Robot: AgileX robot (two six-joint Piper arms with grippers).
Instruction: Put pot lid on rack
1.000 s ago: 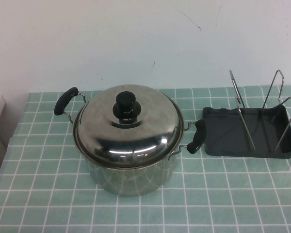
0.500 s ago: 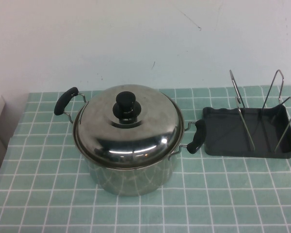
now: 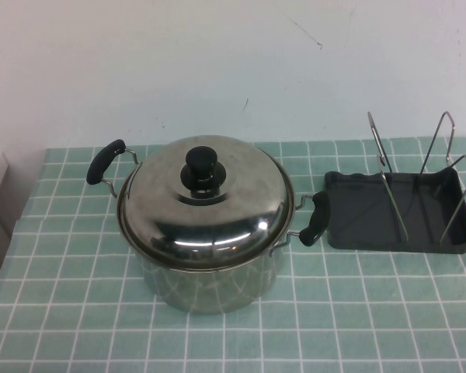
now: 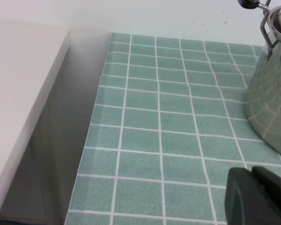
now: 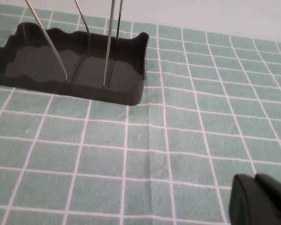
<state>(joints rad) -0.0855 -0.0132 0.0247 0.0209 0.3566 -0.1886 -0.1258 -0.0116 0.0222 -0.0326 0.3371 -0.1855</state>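
The shiny steel pot lid [image 3: 206, 206] with a black knob [image 3: 203, 169] sits on the steel pot [image 3: 210, 280] at the table's middle. The dark grey rack [image 3: 400, 210] with tall wire loops [image 3: 392, 183] stands to the pot's right; it also shows in the right wrist view [image 5: 75, 65]. Neither arm shows in the high view. My left gripper [image 4: 260, 197] is shut and empty, low over the tiles left of the pot [image 4: 271, 93]. My right gripper [image 5: 262, 199] is shut and empty, over the tiles on the near side of the rack.
The pot's black handles stick out at the left [image 3: 106, 161] and right [image 3: 314, 220], the right one close to the rack. A white cabinet [image 4: 18, 93] stands beside the table's left edge. A white wall runs behind the green tiled cloth [image 3: 357, 311].
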